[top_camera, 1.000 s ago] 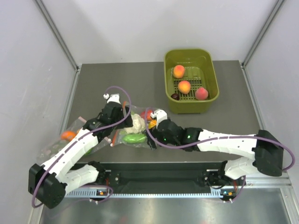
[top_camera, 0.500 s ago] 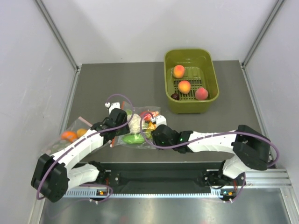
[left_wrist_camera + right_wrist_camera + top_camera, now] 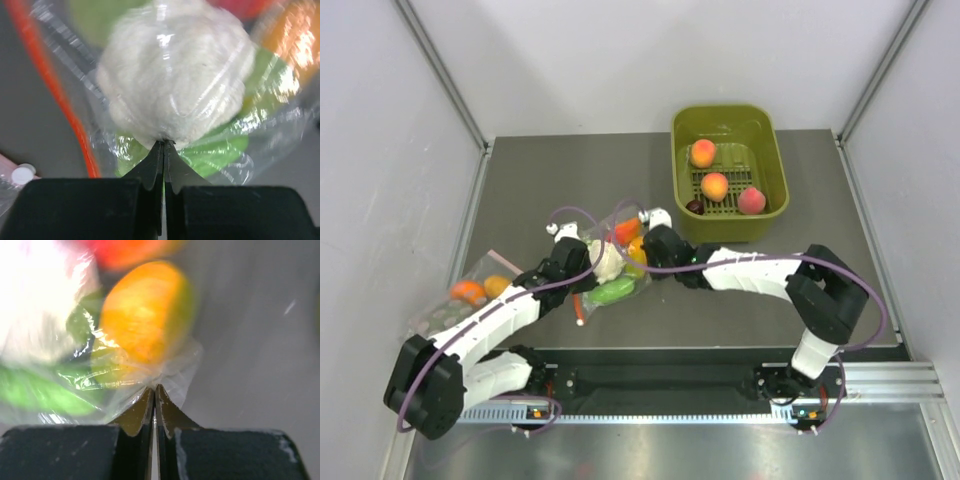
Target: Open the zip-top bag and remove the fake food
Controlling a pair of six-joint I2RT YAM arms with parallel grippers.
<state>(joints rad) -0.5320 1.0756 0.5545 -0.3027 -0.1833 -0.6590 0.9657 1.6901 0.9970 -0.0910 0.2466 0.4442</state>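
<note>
A crinkly clear plastic zip-top bag point(image 3: 616, 270) with an orange-red zip strip point(image 3: 60, 90) sits between the two arms near the middle of the dark grey table point(image 3: 540, 180). Inside it are a white toy cauliflower point(image 3: 609, 261), a green oblong piece point(image 3: 610, 294), a yellow-orange piece point(image 3: 145, 310) and a glossy red piece point(image 3: 627, 230).

The left gripper point(image 3: 164, 142) pinches the film below the cauliflower, jaws pressed together. The right gripper point(image 3: 154, 386) pinches a gathered fold beside the yellow-orange piece, jaws also tight.

An olive-green plastic basin point(image 3: 777, 150) holds three orange-pink peaches point(image 3: 715, 186) and a small dark plum point(image 3: 694, 207). At the left edge, a second clear bag point(image 3: 445, 312) holds orange pieces point(image 3: 467, 291).
</note>
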